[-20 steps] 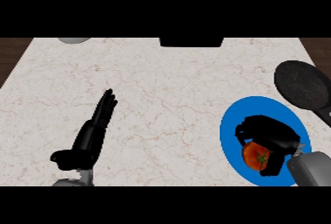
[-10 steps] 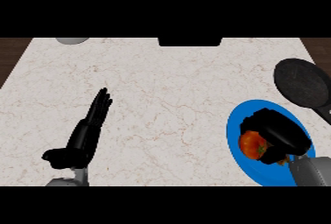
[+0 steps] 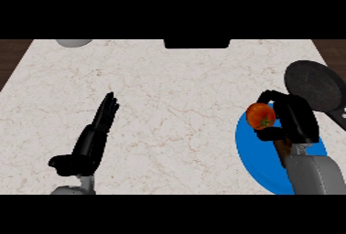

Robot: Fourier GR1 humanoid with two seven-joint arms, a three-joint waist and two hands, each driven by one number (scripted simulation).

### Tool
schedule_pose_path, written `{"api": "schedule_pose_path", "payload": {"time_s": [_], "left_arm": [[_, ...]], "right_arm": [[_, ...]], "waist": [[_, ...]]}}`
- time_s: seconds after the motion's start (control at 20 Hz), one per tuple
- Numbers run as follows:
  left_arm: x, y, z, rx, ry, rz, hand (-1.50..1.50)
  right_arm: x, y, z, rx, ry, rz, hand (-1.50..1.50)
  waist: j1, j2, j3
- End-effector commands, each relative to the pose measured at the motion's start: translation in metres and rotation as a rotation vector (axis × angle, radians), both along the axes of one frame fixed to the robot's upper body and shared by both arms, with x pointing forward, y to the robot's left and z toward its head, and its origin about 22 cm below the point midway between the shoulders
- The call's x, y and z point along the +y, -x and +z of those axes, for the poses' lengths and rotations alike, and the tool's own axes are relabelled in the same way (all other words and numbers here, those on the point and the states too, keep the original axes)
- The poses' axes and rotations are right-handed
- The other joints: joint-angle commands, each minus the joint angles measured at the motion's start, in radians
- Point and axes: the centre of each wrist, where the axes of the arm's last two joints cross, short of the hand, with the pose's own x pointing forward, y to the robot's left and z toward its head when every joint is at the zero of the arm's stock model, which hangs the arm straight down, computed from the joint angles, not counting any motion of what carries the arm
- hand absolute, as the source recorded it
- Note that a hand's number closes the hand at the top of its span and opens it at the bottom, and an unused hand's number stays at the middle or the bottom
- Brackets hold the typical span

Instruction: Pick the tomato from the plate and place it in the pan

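My right hand (image 3: 295, 118) is curled round the red tomato (image 3: 259, 116), which shows at the hand's left side, lifted over the far left rim of the blue plate (image 3: 253, 157). The dark round pan (image 3: 316, 85) lies just beyond and to the right of the hand, near the counter's right edge. My left hand (image 3: 94, 133) rests open on the counter at the lower left, fingers straight and pointing away, holding nothing.
A grey round object (image 3: 73, 42) sits at the counter's far left corner. A black block (image 3: 197, 43) stands at the far edge in the middle. The marble counter's top stretches between the two hands.
My right hand has risen with the tomato and moved toward the far side of the plate, nearer the pan. The left hand has stayed where it was.
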Motion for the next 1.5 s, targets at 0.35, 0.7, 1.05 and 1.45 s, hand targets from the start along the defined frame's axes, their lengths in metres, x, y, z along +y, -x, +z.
{"api": "schedule_pose_path", "payload": {"time_s": [0.35,0.7,1.05,1.45], "left_arm": [[0.012,0.006,0.010,-0.005,0.023,-0.017,0.00],[0.009,0.006,-0.002,-0.022,-0.010,-0.020,0.00],[-0.003,0.000,0.017,-0.020,-0.005,-0.034,0.00],[-0.005,0.000,-0.004,-0.027,0.017,-0.067,0.00]], "right_arm": [[0.002,-0.003,0.042,-0.119,-0.286,-0.349,1.50],[-0.063,-0.047,0.035,-0.186,-0.351,-0.466,1.50],[-0.125,-0.041,-0.004,-0.321,-0.167,-0.552,1.50],[-0.182,-0.061,0.022,-0.463,-0.269,-0.639,1.50]], "waist": [[0.018,0.005,0.002],[0.029,0.009,0.003],[0.043,0.015,0.005],[0.062,0.025,0.006]]}}
